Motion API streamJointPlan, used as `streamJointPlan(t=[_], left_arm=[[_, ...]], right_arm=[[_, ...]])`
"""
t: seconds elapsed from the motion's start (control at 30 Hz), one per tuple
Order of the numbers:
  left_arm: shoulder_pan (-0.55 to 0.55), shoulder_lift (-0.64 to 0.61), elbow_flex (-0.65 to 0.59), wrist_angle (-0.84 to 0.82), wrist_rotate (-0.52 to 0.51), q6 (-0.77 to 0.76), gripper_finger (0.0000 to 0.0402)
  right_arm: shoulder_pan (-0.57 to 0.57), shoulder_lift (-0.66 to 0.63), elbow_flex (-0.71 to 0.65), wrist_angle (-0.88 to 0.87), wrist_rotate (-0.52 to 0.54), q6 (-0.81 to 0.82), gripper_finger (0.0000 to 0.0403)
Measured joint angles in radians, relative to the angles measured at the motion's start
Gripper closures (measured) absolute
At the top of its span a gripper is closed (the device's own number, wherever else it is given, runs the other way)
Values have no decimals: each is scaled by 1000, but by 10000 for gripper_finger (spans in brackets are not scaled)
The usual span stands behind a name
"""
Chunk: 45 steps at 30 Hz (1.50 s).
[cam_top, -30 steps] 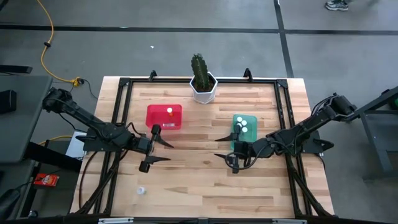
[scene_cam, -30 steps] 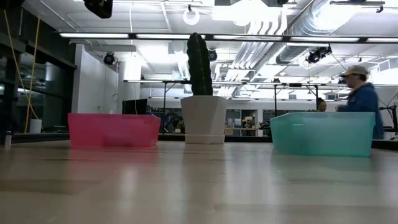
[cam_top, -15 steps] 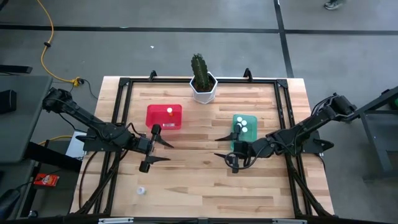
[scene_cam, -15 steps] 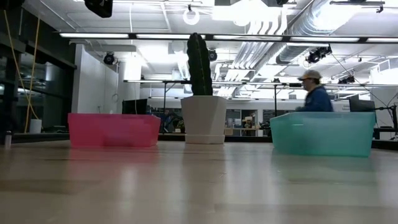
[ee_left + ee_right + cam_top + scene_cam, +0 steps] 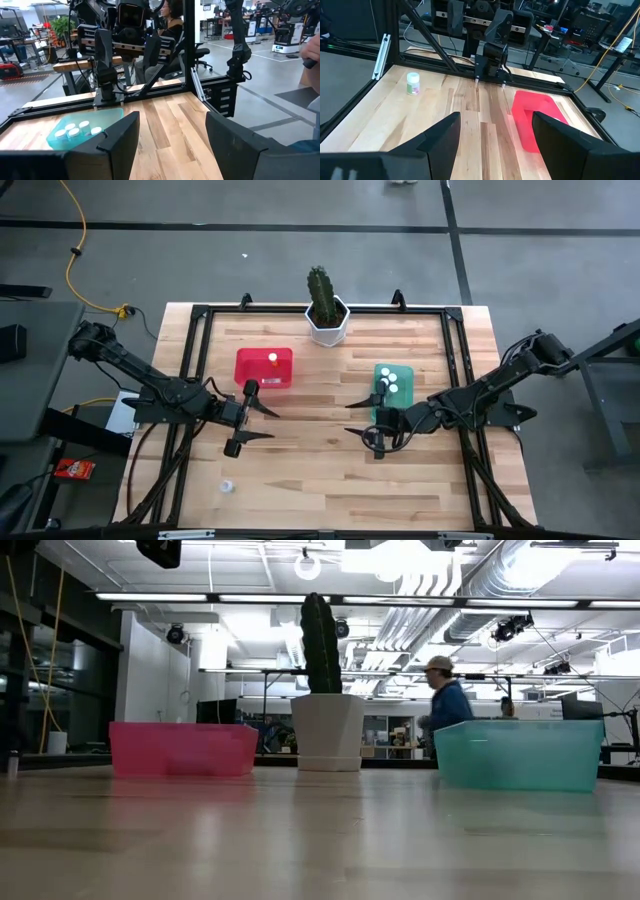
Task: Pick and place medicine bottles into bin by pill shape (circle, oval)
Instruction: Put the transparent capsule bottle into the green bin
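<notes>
Two bins sit on the wooden table (image 5: 330, 480) in front of you: the red bin (image 5: 264, 368) holds one medicine bottle (image 5: 271, 360), and the teal bin (image 5: 391, 388) holds a cluster of white-capped bottles (image 5: 392, 383), with five caps countable in the left wrist view. One further bottle (image 5: 227, 486) stands alone on the table's near-left part, well apart from both bins. You see the left gripper (image 5: 254, 422) near the red bin and the right gripper (image 5: 360, 417) beside the teal bin, each with fingers spread and nothing between them.
</notes>
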Motion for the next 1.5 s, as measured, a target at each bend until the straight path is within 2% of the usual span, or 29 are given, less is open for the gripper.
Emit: streamJointPlan(t=[1.37,1.5], left_arm=[[0,0,0,0,1,-4,186],[0,0,0,0,29,-24,186]], right_arm=[[0,0,0,0,-14,-11,162],[0,0,0,0,-14,-11,162]])
